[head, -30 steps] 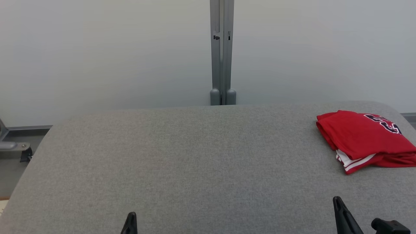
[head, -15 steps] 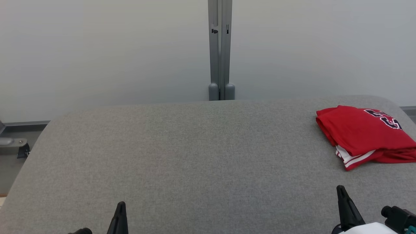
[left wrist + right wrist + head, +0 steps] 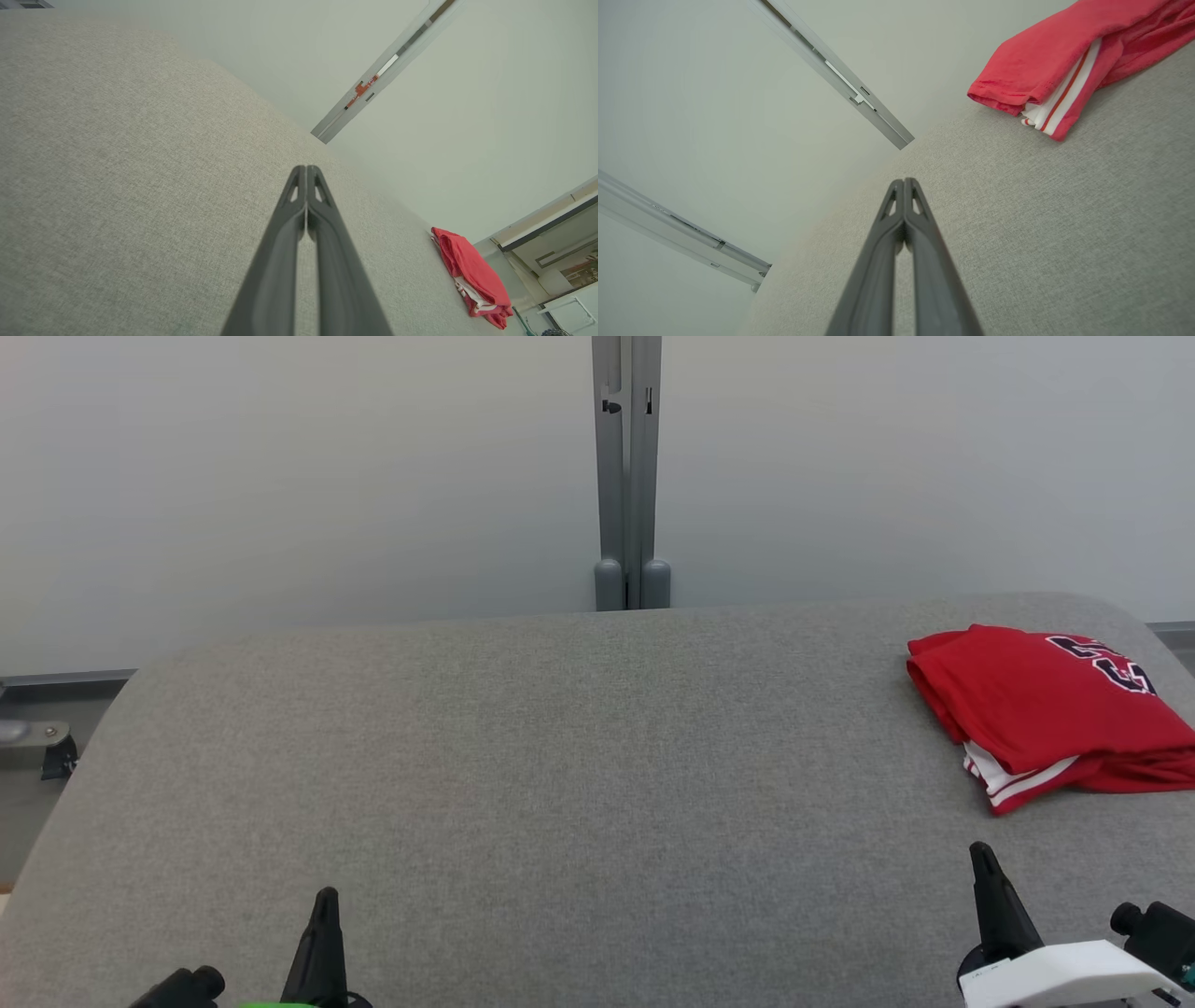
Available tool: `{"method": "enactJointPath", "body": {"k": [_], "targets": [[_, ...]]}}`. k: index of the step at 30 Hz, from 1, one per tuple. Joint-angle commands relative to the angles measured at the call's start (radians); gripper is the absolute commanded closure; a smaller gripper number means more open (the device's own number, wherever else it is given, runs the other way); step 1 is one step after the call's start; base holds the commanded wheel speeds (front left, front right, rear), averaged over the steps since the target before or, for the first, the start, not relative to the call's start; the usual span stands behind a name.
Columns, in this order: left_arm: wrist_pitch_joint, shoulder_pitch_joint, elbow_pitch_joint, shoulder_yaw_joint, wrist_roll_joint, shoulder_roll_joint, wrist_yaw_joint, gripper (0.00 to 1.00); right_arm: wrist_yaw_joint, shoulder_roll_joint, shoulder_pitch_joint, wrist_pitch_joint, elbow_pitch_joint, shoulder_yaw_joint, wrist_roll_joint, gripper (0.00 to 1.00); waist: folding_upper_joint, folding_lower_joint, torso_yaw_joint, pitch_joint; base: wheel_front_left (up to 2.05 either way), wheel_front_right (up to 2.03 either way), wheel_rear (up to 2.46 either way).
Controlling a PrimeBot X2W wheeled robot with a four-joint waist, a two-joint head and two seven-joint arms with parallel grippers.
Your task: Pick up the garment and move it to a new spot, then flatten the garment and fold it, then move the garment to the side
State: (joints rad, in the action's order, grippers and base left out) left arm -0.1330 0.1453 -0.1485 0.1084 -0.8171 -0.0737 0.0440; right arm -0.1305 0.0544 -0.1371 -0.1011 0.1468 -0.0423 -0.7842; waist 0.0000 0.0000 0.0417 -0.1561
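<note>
The grey tabletop [image 3: 560, 756] is carrying everything here. The red garment [image 3: 1036, 714] is lying at its far right, folded into a compact stack with a white-striped edge peeking out underneath. Judging by that, the folding and the move to the side are looking done, so the step in hand is probably a tidy retreat. The safe way is moving each arm along the near edge, well apart from the cloth, so that no finger is snagging a layer. The right hand [image 3: 982, 863] and the left hand [image 3: 325, 905] are both pressed together, pinching nothing. As for holding, the tabletop alone is bearing the garment, which is resting straight on its surface.
</note>
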Motion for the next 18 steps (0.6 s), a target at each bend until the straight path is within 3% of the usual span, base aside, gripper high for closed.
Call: {"method": "enactJointPath", "body": {"k": [1, 18], "targets": [[0.007, -0.039, 0.007, -0.010, -0.038, -0.007, 0.006, 1.00, 0.000, 0.004, 0.033, 0.009, -0.006, -0.006, -0.036, 1.00, 0.0000, 0.0000, -0.001, 0.003, 0.00, 0.00, 0.00], [0.058, -0.096, -0.018, -0.051, -0.248, -0.011, 0.029, 1.00, 0.000, 0.002, 0.091, 0.064, 0.021, -0.024, -0.243, 1.00, 0.0000, 0.0000, -0.009, 0.034, 0.00, 0.00, 0.00]]}}
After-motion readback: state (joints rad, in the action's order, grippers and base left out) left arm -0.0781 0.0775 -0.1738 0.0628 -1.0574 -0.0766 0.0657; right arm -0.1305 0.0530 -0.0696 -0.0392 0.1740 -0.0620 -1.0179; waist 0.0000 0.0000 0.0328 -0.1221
